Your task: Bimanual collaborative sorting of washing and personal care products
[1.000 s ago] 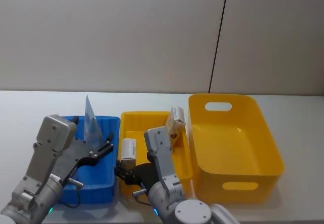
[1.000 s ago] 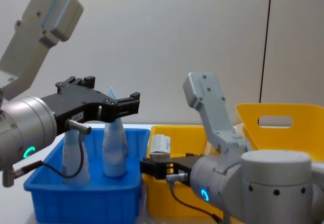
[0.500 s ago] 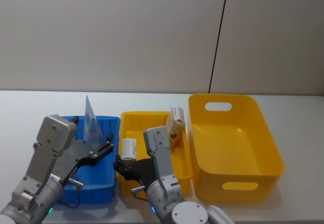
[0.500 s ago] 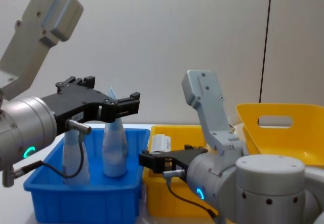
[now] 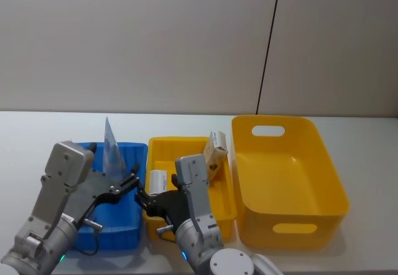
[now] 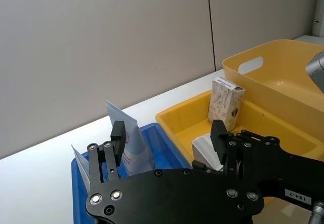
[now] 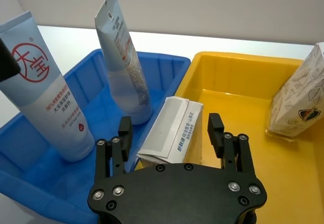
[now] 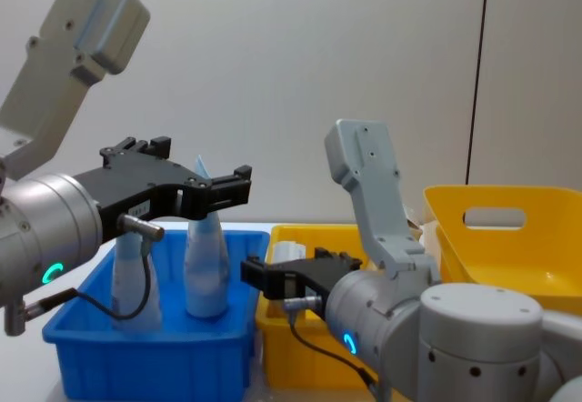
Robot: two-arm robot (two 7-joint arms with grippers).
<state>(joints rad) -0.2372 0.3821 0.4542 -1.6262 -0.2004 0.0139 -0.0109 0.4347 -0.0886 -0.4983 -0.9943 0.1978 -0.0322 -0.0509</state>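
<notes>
Seeing right gripper (image 7: 170, 123) spread wide, nothing held, low over the left end of the small yellow bin (image 7: 238, 69), lined up on the white carton (image 7: 174, 138) propped there by the wall next to the blue bin (image 7: 162, 67). Framed between the fingers in the right wrist view; can't tell whether the pads touch it. Reading left gripper (image 6: 168, 130) as released too, hovering above the blue bin by the two pale blue tubes (image 7: 124, 62) standing crimp-up inside. Also noting a patterned carton (image 7: 296, 100) upright at the far right corner of the small bin, and a large yellow bin (image 5: 292, 163) beside it on the right. Expect the white carton to be light, thin card: stiff along the edges, easy to dent on the broad faces if squeezed hard. Best to pinch across the narrow sides near mid-length, moderate force. Smooth printed surface, so could slip or pivot if taken near one end. Watch for the bin wall crowding the finger on the blue-bin side.
</notes>
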